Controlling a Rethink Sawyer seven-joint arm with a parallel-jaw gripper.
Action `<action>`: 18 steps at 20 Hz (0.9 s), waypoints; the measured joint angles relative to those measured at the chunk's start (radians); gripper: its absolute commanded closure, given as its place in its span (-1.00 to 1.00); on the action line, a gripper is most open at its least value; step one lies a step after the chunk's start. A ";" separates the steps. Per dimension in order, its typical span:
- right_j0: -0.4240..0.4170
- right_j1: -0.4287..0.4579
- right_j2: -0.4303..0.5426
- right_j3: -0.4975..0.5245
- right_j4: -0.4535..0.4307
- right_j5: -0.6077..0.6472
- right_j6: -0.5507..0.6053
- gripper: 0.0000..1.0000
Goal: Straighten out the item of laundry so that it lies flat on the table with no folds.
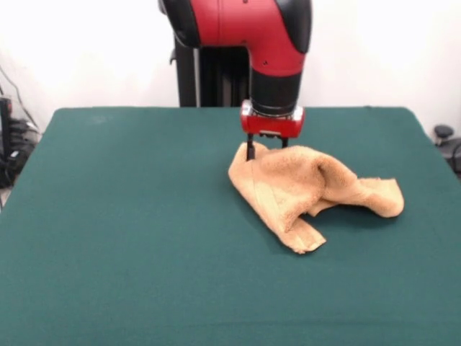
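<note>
The tan-orange towel (306,187) lies crumpled on the green table (130,238), right of centre. It is bunched into a raised heap, with one folded corner pointing toward the front and another end trailing to the right. My gripper (267,148) hangs straight down from the red arm, right at the towel's far upper edge. Its two dark fingers (250,150) stand apart, one on each side of the raised edge. The towel hides their tips, and I cannot see whether they touch the cloth.
The robot's black pedestal (209,79) stands behind the table's far edge. Cables and dark equipment (11,144) sit off the table's left side, and a small dark object (445,137) sits off its right side.
</note>
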 measured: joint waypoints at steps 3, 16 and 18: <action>0.001 -0.001 0.000 -0.002 -0.001 -0.002 0.000 -1.00; 0.008 -0.002 -0.006 -0.003 -0.006 -0.002 0.000 1.00; 0.008 -0.004 -0.006 -0.003 -0.006 -0.002 0.000 1.00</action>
